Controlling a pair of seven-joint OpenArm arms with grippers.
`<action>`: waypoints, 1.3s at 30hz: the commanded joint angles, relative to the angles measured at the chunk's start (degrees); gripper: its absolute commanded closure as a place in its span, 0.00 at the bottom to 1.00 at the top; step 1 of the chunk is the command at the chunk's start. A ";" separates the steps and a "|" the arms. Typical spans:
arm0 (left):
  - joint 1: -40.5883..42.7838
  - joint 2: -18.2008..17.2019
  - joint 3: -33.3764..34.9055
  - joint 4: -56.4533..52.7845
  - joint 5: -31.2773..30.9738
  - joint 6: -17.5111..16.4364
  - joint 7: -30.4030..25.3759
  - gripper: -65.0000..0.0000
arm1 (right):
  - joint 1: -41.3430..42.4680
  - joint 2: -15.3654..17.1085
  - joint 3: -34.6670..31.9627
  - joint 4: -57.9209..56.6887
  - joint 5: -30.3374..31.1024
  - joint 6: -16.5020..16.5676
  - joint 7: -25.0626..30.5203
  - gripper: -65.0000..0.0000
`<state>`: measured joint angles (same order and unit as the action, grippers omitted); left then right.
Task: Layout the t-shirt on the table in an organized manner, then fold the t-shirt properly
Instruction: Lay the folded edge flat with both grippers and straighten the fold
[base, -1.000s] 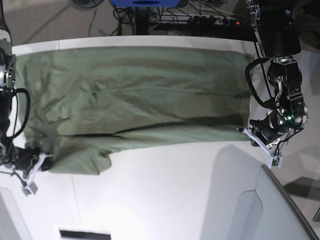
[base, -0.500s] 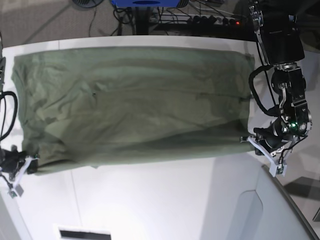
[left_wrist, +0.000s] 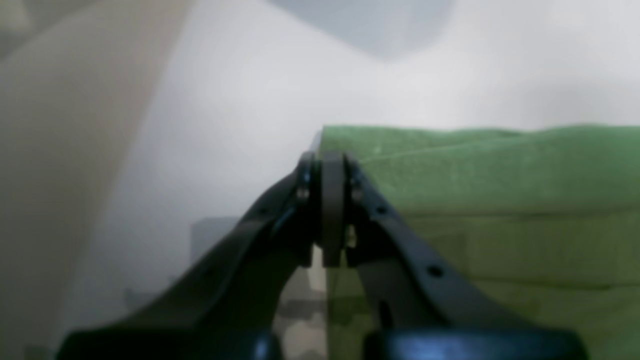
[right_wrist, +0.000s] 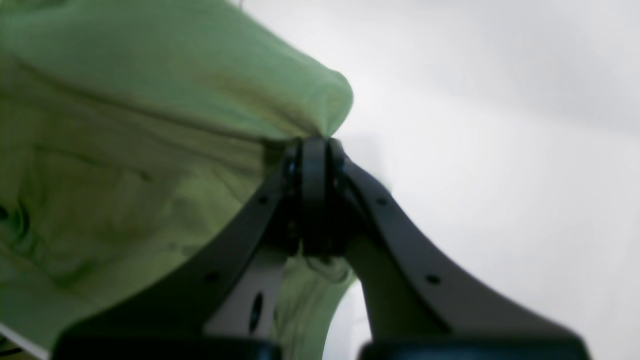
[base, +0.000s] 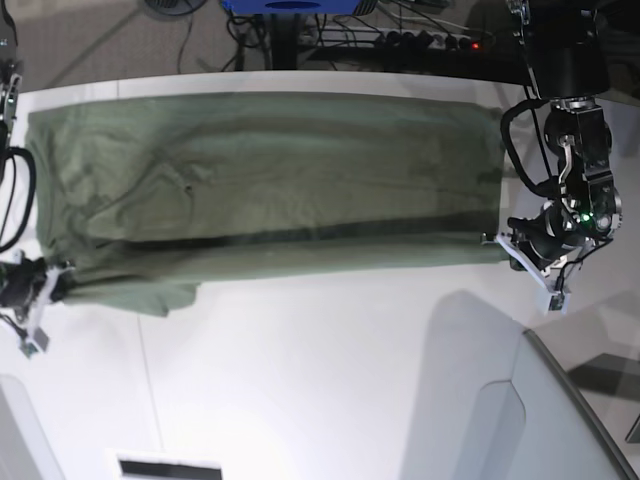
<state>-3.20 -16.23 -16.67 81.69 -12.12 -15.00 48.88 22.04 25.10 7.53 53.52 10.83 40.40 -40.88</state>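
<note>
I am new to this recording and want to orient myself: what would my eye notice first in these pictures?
First, the large olive-green cotton t-shirt, stretched wide across the far half of the smooth white table. Next, the two black tools pinching its near edge: the left tool at the base view's right end, the right tool at its left end, both shut on the cloth.

Bright overhead light floods the white table (base: 330, 380) in the base view, blowing out its near half, while the floor beyond stays dim. A dark shadow band runs along the fold of the t-shirt (base: 270, 170). Both wrist views are soft and out of focus, colours washed, the cloth a brighter green there.
</note>
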 joint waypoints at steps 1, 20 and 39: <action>-0.18 -1.22 -0.26 0.99 0.30 0.37 -0.93 1.00 | 0.95 1.67 1.48 2.09 0.11 -0.40 -0.13 1.00; 4.56 -1.75 -0.26 5.12 0.91 -4.56 -0.93 1.00 | -9.95 -4.05 11.77 13.34 0.03 -0.40 -12.52 1.00; 9.75 -1.49 -0.35 8.90 0.56 -4.56 -0.93 1.00 | -13.82 -4.66 12.65 13.43 -0.06 -0.40 -14.11 1.00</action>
<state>7.01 -16.95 -16.62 89.58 -11.81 -19.75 48.86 7.38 19.07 19.77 66.15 10.68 39.97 -55.33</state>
